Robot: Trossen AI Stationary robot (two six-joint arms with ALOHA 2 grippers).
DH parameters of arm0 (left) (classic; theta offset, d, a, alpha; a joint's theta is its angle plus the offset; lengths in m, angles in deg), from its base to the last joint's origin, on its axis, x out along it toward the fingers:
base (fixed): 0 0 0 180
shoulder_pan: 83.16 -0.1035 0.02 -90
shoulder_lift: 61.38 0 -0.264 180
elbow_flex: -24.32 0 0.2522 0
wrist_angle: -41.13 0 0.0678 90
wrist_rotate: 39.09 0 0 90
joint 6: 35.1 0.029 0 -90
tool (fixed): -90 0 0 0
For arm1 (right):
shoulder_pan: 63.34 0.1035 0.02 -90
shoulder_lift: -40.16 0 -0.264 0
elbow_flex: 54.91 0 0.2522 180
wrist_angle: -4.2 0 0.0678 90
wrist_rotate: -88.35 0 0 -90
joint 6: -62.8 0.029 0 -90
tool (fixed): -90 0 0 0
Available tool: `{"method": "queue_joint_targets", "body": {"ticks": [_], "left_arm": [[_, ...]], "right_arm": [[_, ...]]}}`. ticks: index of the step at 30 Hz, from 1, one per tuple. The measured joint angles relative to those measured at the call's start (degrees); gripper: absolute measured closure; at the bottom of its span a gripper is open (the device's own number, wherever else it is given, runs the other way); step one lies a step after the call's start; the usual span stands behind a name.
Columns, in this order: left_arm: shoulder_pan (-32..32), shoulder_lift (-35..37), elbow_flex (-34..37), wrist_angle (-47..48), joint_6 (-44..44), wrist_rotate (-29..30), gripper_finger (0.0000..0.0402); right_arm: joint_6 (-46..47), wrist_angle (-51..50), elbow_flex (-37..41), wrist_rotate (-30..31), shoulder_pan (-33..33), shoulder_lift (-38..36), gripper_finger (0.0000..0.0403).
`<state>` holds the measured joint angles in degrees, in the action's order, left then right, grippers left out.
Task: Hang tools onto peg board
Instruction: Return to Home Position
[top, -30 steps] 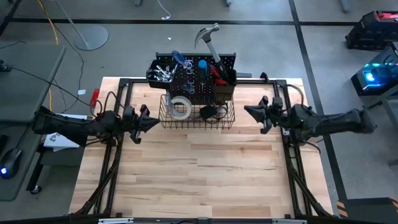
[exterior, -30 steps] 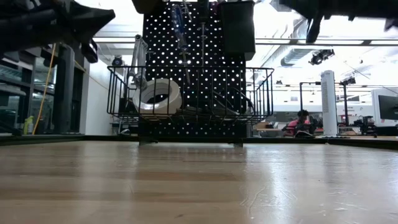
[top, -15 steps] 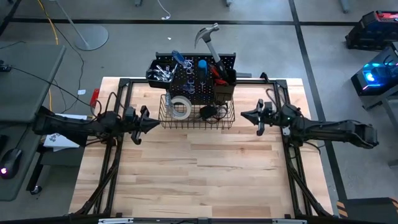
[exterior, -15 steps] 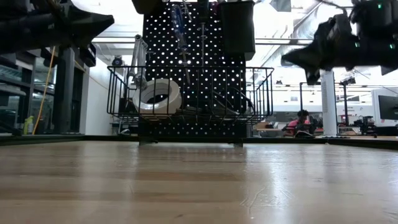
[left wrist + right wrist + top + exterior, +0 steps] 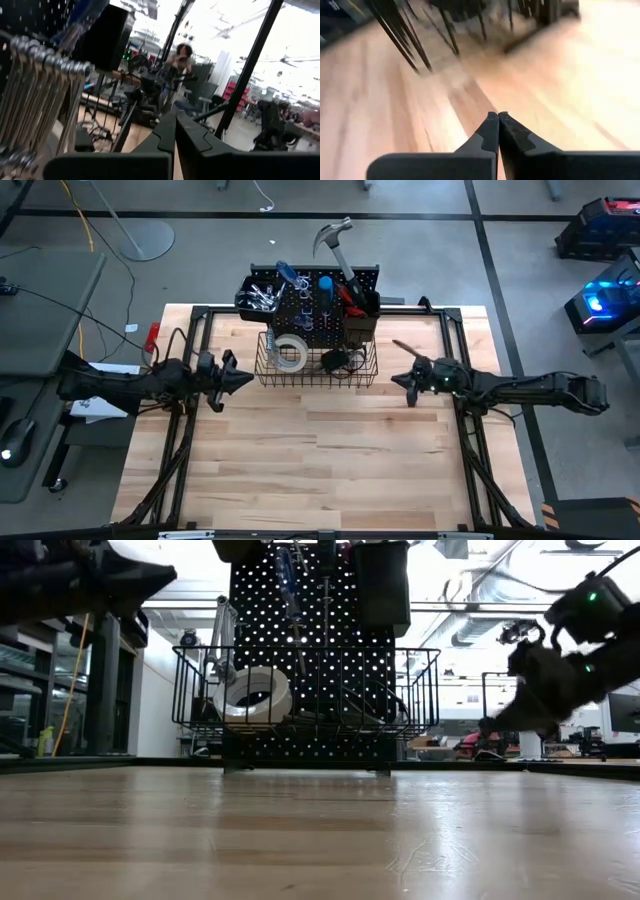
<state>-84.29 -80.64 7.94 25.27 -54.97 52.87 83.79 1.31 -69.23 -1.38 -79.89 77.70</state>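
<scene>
Tools up on the peg board (image 5: 315, 305), an arm to either side.
From above: hammer (image 5: 335, 242) standing out of its right bin, wrenches (image 5: 262, 297) in the left, tape roll (image 5: 291, 352) in the wire basket (image 5: 318, 385) at its foot; left end effector (image 5: 245, 377) left of that board, right end effector (image 5: 397, 378) right of it, over the table (image 5: 320, 460). At table height: right one blurred, perhaps tipped downward. Wrist views: fingers pressed together on both.

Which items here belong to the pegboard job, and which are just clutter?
Job: peg board, wire basket, tape roll, wrenches, hammer, blue screwdriver, red pliers; left gripper and right gripper, jaws shut, either side of the basket.
Clutter: red object at the table's left edge, computer mouse, floor-stand base, person in the background.
</scene>
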Motion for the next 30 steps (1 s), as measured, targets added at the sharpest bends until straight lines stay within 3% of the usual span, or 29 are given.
{"method": "queue_joint_targets", "body": {"ticks": [4, 10, 13, 19, 23, 30], "left_arm": [[0.05, 1.89, 0.0, 4.93, -0.01, -0.01, 0.0401], [0.55, 16.37, 1.99, 16.2, 0.02, -0.05, 0.0401], [0.56, 19.08, 1.78, 20.67, 0.06, 0.09, 0.0401], [3.63, 19.07, 1.94, 28.96, 0.08, 0.02, 0.0401], [6.65, 19.11, 1.92, 28.99, -0.01, -0.66, 0.0401], [7.67, 19.09, 1.92, 29.2, -0.05, -1.45, 0.0401]], "right_arm": [[-0.3, -8.11, 0.0, 0.13, 0.0, -0.02, 0.0403], [-0.3, -10.43, -0.07, 0.01, 0.11, -2.63, 0.0403], [-0.43, -10.41, -0.07, 0.0, 0.73, -11.74, 0.0403], [-0.45, -9.7, 0.02, -0.31, 0.6, -37.69, 0.0402], [-0.47, 3.46, 0.02, 0.83, 1.42, -37.55, 0.0402], [-0.47, 8.56, 0.02, 0.95, 6.02, -37.55, 0.0402]]}}
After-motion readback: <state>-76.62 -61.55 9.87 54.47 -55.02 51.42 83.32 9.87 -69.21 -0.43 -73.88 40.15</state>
